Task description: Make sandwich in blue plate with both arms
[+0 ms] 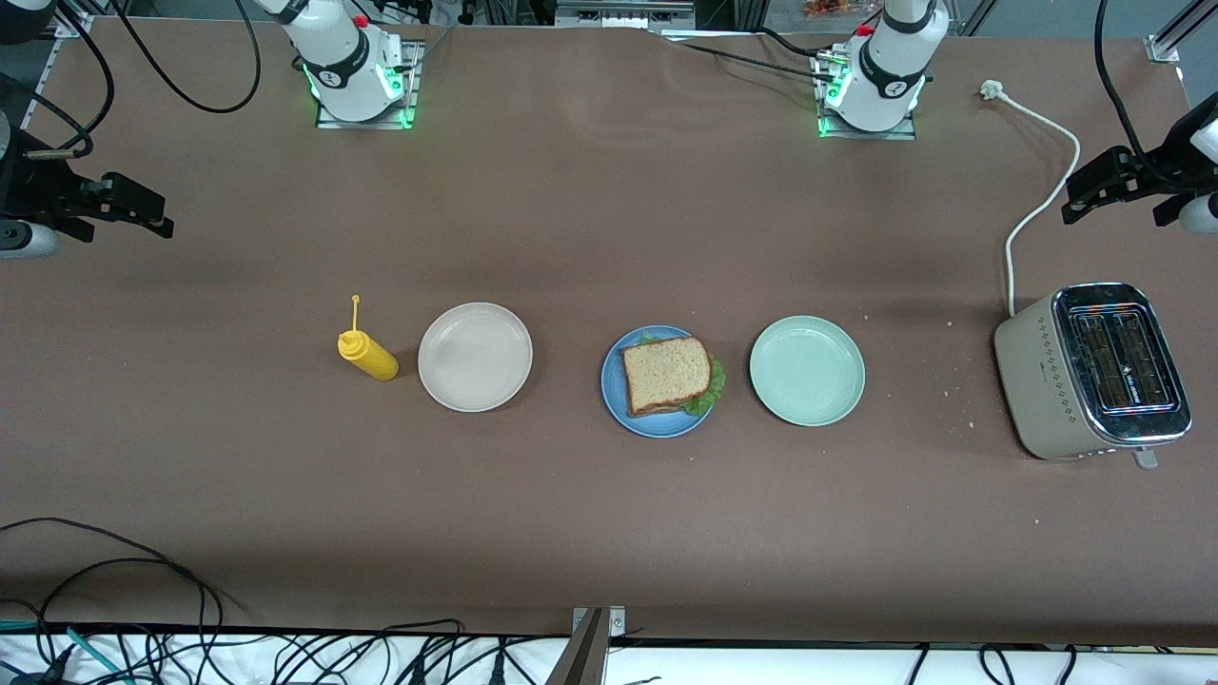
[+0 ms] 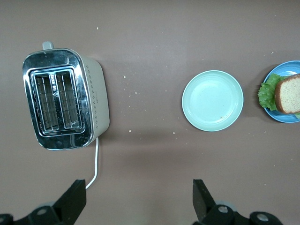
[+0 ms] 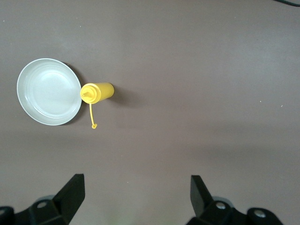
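- Sandwich [image 1: 669, 375] sits assembled on blue plate [image 1: 617, 400], mid surface; task looks done.
- Left pincer [image 2: 138, 199] spread, empty, over toaster-end edge.
- Right pincer [image 3: 136, 197] spread, empty, over the other end's edge.

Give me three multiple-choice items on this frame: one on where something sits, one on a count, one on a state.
1. Where is the sandwich?
A. on the blue plate
B. on the pale green plate
C. in the toaster

2. How many plates are on the table?
A. two
B. three
C. four

3. How are the two grippers?
A. both shut on bread
B. one open, one shut on the mustard bottle
C. both open and holding nothing

Answers:
1. A: the bread and lettuce lie on the blue plate, between the beige plate and the pale green one.
2. B: beige, blue and pale green plates stand in a row.
3. C: the left gripper and right gripper show spread fingers over bare table, each waiting at its own end.
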Controlling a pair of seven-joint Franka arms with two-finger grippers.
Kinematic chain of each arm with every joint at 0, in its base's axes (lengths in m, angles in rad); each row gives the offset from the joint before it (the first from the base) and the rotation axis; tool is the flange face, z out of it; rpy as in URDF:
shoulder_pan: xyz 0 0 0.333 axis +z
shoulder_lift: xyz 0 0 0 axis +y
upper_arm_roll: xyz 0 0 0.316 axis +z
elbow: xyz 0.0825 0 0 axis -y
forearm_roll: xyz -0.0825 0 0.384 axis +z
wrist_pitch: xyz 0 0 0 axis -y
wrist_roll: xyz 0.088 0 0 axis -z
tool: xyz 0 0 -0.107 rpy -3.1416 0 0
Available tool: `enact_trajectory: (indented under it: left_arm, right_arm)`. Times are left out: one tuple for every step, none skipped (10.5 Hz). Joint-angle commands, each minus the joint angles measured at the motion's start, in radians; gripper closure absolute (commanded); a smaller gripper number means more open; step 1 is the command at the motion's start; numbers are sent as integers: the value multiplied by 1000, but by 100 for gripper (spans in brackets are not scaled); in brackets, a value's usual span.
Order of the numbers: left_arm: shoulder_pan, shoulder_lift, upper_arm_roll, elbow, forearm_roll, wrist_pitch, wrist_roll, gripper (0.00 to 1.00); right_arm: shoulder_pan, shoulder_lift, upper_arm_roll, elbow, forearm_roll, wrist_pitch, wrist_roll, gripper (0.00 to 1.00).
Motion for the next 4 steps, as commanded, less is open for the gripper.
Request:
enact_trajectory:
  left_arm:
    - [-1,13,13,29,29,-25,-8,0]
    - [8,13,13,31,29,-25,-8,0]
    - [6,15,10,31,29,-25,-9,0]
    - [5,13,9,31,29,-25,-9,0]
  right_arm:
    - [-6,5,5,22,-15,-17,8,0]
    - [-6,7,5,22,-13,-17,5,0]
    - [-6,7,5,22,-13,-17,8,0]
    - [-6,5,5,24,-13,-17,6,0]
